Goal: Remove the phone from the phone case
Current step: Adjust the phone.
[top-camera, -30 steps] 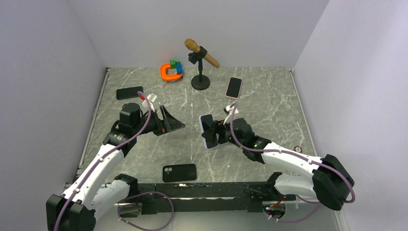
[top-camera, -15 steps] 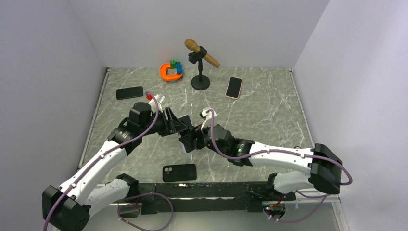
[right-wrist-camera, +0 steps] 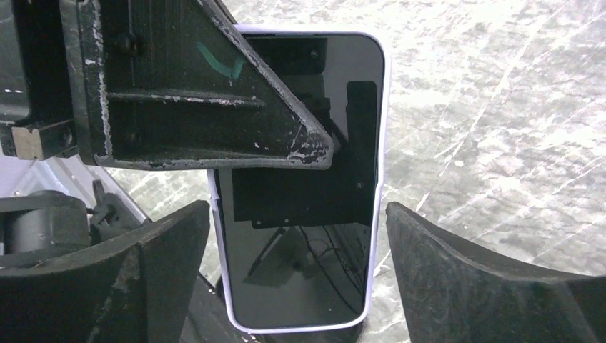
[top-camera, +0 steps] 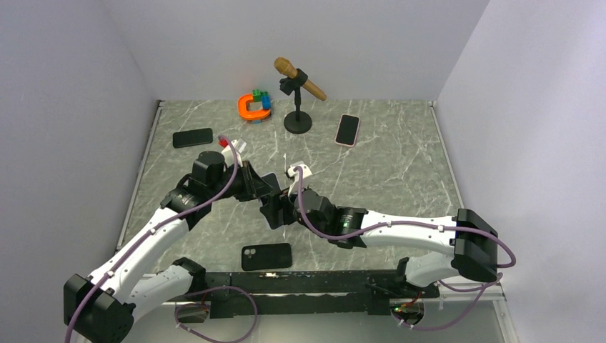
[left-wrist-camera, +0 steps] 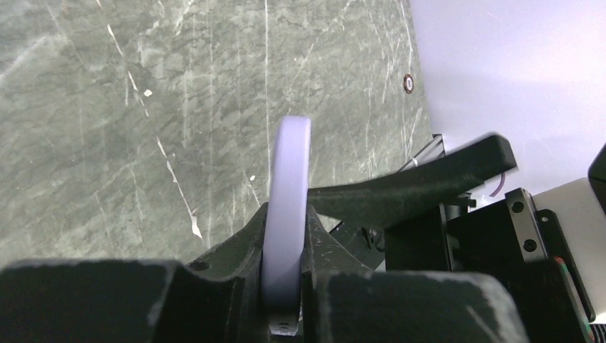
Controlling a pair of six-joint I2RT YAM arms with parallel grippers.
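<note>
On my left wrist camera the phone case shows edge-on only; its lower end is buried in my left end effector and the screen is unseen. On the right wrist camera, that end effector's finger covers the upper-left corner of the phone, and the bottom edge cuts off my right end effector. A ring on the tabletop is too small to identify.

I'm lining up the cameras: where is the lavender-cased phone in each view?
Top external: cased phone mid-table, where the arms meet.
Left wrist: edge-on, centre.
Right wrist: screen-on, centre.
Shared landmark: green marble table.
</note>
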